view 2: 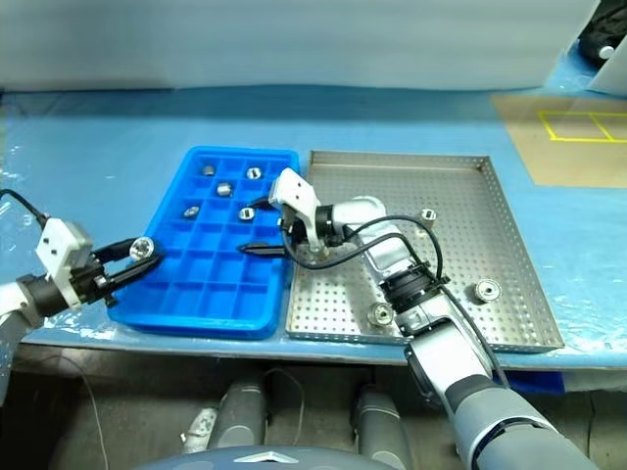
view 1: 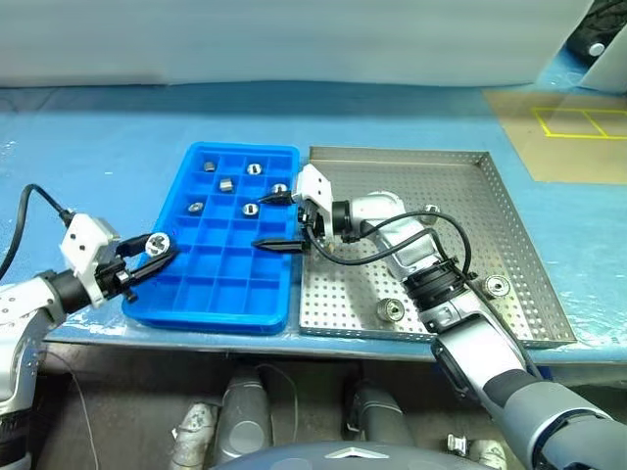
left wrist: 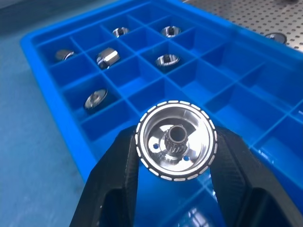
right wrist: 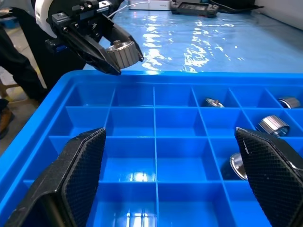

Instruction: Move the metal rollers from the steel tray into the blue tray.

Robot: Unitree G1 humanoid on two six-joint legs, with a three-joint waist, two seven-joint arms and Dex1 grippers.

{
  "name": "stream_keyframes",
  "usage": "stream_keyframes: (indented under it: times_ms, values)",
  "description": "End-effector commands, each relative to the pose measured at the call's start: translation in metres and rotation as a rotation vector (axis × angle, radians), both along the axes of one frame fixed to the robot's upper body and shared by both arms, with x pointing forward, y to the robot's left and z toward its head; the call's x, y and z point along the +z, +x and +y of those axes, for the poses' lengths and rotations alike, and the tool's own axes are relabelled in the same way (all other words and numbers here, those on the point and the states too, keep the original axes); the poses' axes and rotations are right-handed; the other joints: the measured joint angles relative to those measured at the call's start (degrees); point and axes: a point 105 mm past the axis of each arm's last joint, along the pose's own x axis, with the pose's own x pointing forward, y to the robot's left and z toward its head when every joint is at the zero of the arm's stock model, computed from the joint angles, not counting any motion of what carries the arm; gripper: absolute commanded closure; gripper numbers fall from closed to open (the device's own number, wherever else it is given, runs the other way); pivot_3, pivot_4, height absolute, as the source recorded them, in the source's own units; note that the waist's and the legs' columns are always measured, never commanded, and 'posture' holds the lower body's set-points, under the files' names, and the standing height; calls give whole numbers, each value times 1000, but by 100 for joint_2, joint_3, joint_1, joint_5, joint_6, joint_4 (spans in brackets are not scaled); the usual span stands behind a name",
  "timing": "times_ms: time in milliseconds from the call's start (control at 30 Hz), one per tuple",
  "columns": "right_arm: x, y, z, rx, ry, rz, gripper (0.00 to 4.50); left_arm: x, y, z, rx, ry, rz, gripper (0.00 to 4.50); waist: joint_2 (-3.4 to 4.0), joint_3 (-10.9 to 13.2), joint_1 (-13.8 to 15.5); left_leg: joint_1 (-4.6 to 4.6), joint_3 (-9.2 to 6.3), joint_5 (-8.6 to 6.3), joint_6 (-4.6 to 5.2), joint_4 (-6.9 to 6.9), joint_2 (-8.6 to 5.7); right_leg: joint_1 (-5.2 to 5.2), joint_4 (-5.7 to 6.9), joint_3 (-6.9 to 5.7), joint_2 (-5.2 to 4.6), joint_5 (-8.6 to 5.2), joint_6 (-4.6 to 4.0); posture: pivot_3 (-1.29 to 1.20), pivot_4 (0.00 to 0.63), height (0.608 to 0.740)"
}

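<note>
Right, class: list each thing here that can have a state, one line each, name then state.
left hand: shut on a roller, beside the blue tray's outer edge.
right hand: open, empty, over the blue tray.
blue tray: six rollers in, most compartments empty.
steel tray: at least four rollers left.

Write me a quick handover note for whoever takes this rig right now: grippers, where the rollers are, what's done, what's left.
Left gripper: shut on a flanged roller, at the blue tray's left edge, not yet placed.
Right gripper: open, empty, over the blue tray's right side.
Done: six rollers sit in the blue tray's far compartments, e.g..
Left: at least four rollers on the steel tray: near front rim, right side, and by the right arm.
Next: probably drop the held roller into a free compartment.
</note>
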Motion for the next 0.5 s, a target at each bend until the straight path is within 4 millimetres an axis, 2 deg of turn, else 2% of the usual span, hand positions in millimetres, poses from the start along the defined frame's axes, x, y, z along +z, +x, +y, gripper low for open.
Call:
stream_keyframes:
  times_ms: [33, 300, 500]
  values:
    - [11, 0, 1, 16, 17, -50, 0, 5, 2, 7, 35, 3, -46, 2617, 0, 0, 46, 1, 0, 0, 0, 0, 0, 0, 2, 0, 0, 0, 0, 270, 150, 740]
    - [8, 4, -12, -42, 5, -53, 0, -14, 17, 0, 22, 2, -24, 2617, -5, -3, 22, 1, -4, 4, -6, 2, -1, 0, 6, 1, 2, 0, 0, 203, 150, 740]
    - [5, 6, -21, -82, -2, -53, 0, -12, 6, 9, 4, 6, 9, 2617, -9, -5, -64, 1, -4, 8, -13, 0, 3, -6, 6, 4, 10, 0, 0, 176, 150, 740]
